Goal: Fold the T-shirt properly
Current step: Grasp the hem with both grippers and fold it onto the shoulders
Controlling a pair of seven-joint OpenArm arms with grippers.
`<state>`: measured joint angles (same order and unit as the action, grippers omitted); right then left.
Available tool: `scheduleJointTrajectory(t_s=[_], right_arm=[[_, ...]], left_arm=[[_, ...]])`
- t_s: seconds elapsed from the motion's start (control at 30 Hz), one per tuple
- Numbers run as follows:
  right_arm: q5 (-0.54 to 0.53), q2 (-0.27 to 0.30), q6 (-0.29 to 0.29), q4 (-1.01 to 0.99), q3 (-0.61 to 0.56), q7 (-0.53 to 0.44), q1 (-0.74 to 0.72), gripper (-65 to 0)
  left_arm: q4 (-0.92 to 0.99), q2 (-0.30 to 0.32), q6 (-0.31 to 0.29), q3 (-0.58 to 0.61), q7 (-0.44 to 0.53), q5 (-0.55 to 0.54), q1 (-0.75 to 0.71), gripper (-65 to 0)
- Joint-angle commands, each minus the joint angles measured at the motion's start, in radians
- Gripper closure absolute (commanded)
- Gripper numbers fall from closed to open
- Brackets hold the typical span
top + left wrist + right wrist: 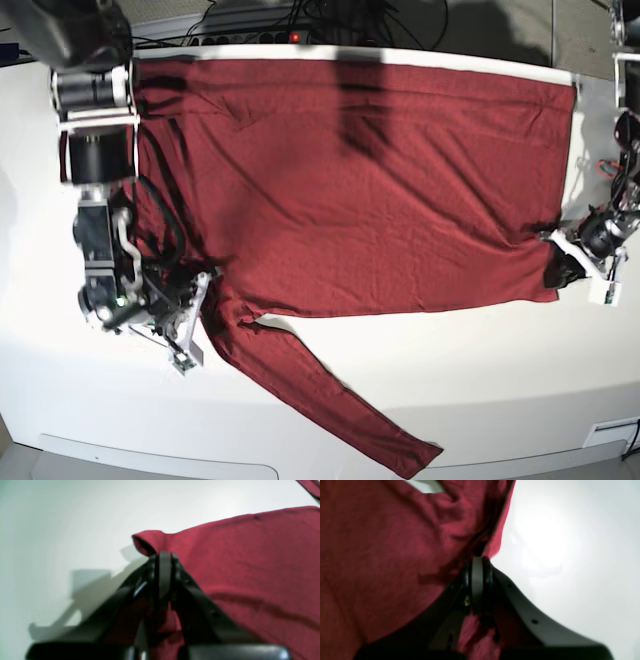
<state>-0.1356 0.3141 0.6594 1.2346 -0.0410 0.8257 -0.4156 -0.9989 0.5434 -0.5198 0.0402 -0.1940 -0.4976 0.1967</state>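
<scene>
The dark red T-shirt lies spread flat across the white table, with one long sleeve trailing toward the front edge. At the right side of the base view, my left gripper is shut on the shirt's lower corner. In the left wrist view the left gripper pinches a small raised fold of the T-shirt. My right gripper is shut on the cloth where the sleeve meets the body. The right wrist view shows bunched T-shirt pinched at the right gripper.
Cables and a power strip run behind the table's far edge. The right arm's bulky body stands over the shirt's left end. White table shows in front of the shirt and at both sides.
</scene>
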Motion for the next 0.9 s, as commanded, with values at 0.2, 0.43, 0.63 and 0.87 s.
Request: scheduleJointTrajectory(t_s=[0.2,0.43,0.63,0.87], right_arm=[[-0.112,0.063,-0.003,0.277,0.148,0.032,0.19,0.0],[-0.138,0.103,-0.002,0.333,0.265,0.022,0.32,0.0],[-0.183,0.134,0.001,0.334,0.333,0.028,0.369,0.0],[-0.193,0.143,0.023,0.335,0.395,0.039,0.415,0.0]], left_arm=[[-0.171,0.076,0.005,-0.027,-0.001,-0.061,-0.119,0.0],[-0.277,0.072,0.004,-0.151,-0.003,-0.061,-0.258,0.0],[-0.329,0.072,0.004,-0.233,-0.002,-0.061,-0.351,0.0],[-0.332,0.072,0.004,-0.242,-0.051,-0.053,-0.366,0.0]])
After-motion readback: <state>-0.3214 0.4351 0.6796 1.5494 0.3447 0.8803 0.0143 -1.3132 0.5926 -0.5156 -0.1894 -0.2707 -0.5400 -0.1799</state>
